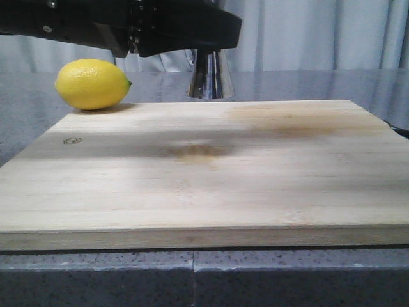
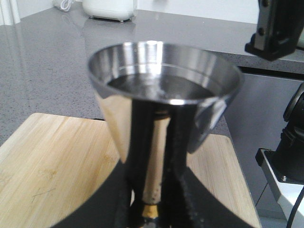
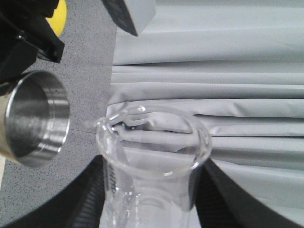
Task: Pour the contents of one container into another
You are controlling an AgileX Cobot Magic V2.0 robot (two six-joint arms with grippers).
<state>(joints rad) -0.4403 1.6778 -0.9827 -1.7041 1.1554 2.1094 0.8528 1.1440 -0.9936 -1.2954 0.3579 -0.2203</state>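
jigger (image 2: 161,90) between left jaws, beaker (image 3: 152,161) between right

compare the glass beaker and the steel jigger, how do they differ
The beaker is clear glass with a pour lip; the jigger is opaque, mirror-shiny steel with a plain round rim. The beaker looks empty, while the jigger's cup holds liquid. The right gripper holds the beaker, the left gripper the jigger. Both are open-topped vessels, each gripped.

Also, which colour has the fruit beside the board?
Bright yellow; the lemon shows best in the front view.
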